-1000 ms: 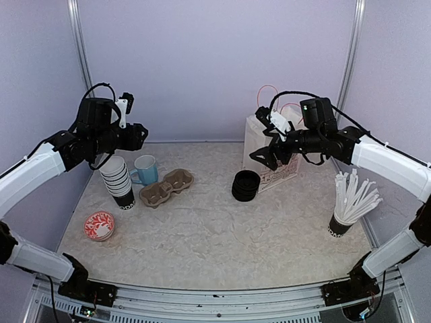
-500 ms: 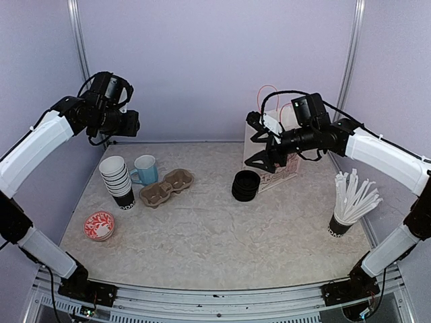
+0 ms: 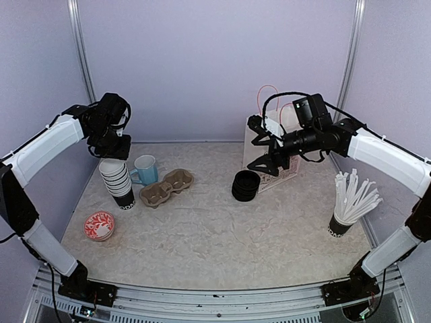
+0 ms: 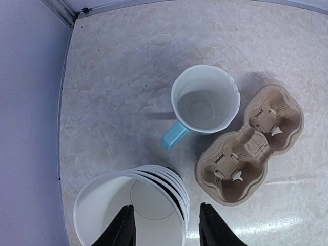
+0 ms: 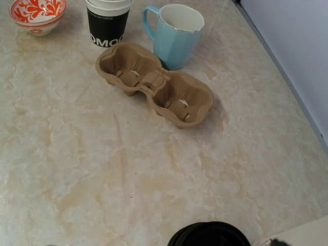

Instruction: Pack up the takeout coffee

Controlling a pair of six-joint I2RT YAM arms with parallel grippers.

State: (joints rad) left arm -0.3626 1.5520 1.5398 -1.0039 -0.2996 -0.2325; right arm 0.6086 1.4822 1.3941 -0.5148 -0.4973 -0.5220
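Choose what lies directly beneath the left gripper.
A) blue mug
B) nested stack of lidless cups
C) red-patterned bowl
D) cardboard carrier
B: the left wrist view shows the left gripper above the nested stack of cups, whose open top sits right under its jaws.

Bright, diffuse light falls from above, even across the pale bench (image 3: 222, 229) and the lilac walls, with nothing blown out. Shadows are soft and short. Faint grey ones flank the mug (image 4: 205, 100), and another hugs the right side of the cup carrier (image 5: 154, 84). The overhead view bows at its edges, so the wall posts (image 3: 81, 60) tilt. The fingers (image 4: 211, 226) of the left claw (image 4: 166, 228) look soft at the near edge, and the black lid stack (image 5: 210, 234) is out of focus.
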